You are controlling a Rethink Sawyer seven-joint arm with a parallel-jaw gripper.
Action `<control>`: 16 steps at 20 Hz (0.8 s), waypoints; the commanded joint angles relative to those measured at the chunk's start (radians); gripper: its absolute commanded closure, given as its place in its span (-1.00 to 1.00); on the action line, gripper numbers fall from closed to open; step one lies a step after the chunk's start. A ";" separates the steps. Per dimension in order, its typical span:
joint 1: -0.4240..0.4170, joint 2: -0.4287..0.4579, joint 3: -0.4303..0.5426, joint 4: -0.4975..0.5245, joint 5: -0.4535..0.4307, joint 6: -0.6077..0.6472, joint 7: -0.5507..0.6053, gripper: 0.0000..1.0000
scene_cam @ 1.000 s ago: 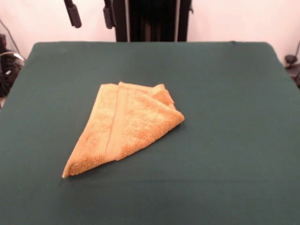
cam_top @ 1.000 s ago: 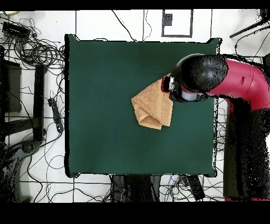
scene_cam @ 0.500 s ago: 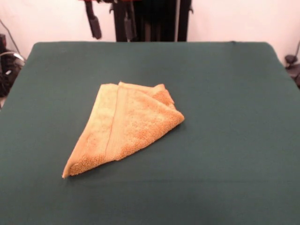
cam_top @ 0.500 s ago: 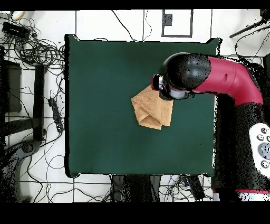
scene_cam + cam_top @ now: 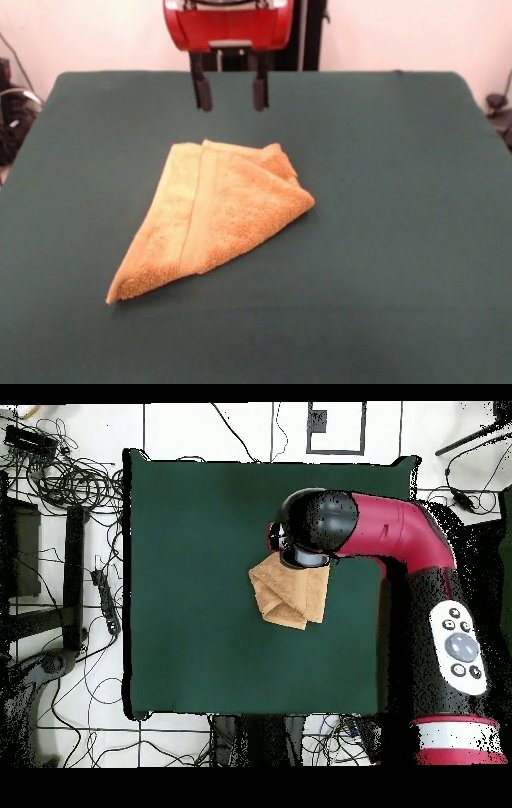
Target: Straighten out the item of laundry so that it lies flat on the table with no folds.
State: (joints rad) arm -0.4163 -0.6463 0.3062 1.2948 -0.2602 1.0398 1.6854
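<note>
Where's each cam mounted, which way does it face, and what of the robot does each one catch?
Front view: sits at a side of the table, looking across it, with the robot's base off to its left; shows the folded orange towel and the open claw hanging above the towel's near side.
Overhead view: above the table, looking straight down; shows the red arm covering one end of the towel.
Both share towel, table and arm.

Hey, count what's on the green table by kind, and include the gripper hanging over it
Towel, golden-orange, folded: 1
Gripper, above the table, fingers apart: 1
Total: 2
</note>
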 commanded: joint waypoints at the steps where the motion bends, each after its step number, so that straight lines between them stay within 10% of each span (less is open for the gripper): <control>1: 0.037 0.086 -0.018 0.129 0.002 -0.074 0.141 -1.00; 16: 0.031 0.201 -0.023 0.033 -0.022 -0.002 0.044 -1.00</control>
State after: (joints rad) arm -0.4179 -0.5381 0.2774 1.2760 -0.2614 1.0141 1.6854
